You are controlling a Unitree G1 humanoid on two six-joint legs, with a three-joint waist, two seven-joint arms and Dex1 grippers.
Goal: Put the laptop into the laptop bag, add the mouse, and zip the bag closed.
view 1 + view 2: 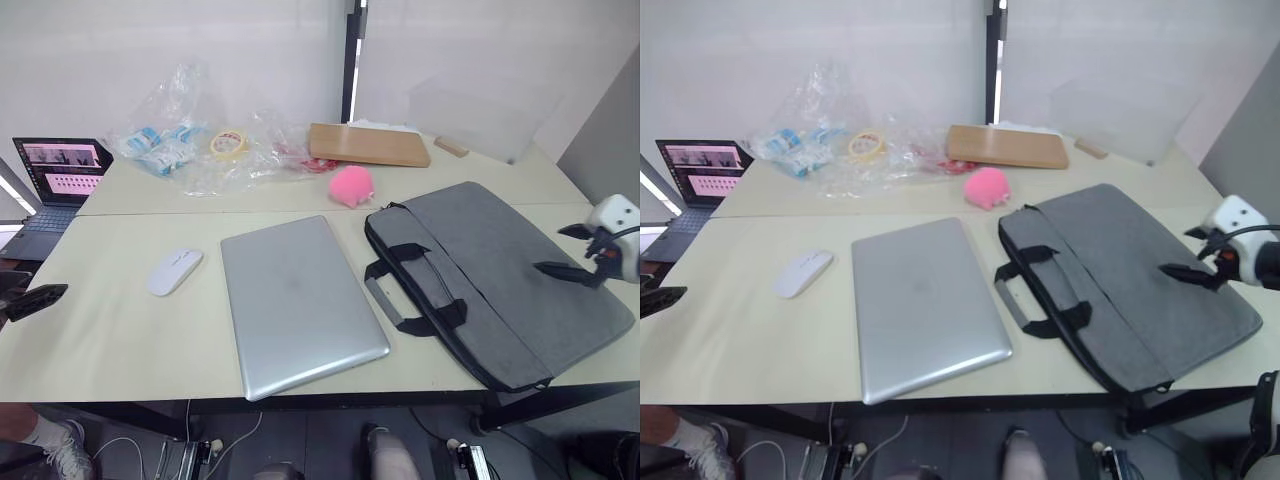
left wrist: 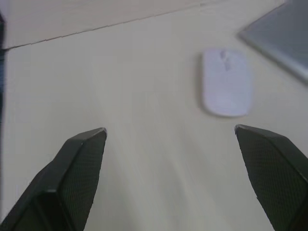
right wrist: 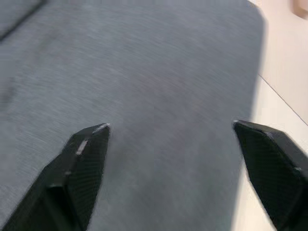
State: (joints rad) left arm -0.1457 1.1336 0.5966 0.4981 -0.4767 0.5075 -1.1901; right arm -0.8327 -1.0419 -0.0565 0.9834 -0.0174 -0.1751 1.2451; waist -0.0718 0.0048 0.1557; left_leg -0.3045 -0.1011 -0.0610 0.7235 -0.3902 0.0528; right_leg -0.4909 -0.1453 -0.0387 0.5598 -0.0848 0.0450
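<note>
Desk [image 1: 110,340]: pale, two tops butted together, a seam running across.

One laptop bag [image 1: 520,270], grey, lying flat on the right side of the desk, its near corner at the front edge. Two strap handles [image 1: 415,290] splayed toward the middle of the desk.

One laptop [image 1: 298,300], silver, lid shut, flat at the centre, just left of the bag handles and not touching them.

A second, smaller dark laptop [image 1: 55,180], open with its screen lit, at the far left edge.

One brown flat box [image 1: 368,144] at the back. Clear plastic wrappers [image 1: 185,135] heaped at back left, with one roll of tape [image 1: 229,143] among them; the number of wrappers cannot be counted.

One pink plush lump [image 1: 351,186] between the box and the bag, near the bag's far corner.

One mouse [image 1: 175,271], white, left of the silver laptop, apart from it.

Two claws. Left claw [image 2: 171,137] low over bare desk at the left edge, fingers spread wide, empty; the mouse lies ahead of it. Right claw [image 3: 171,130] over the right end of the bag, fingers spread wide, holding nothing; whether it touches the fabric cannot be told.
</note>
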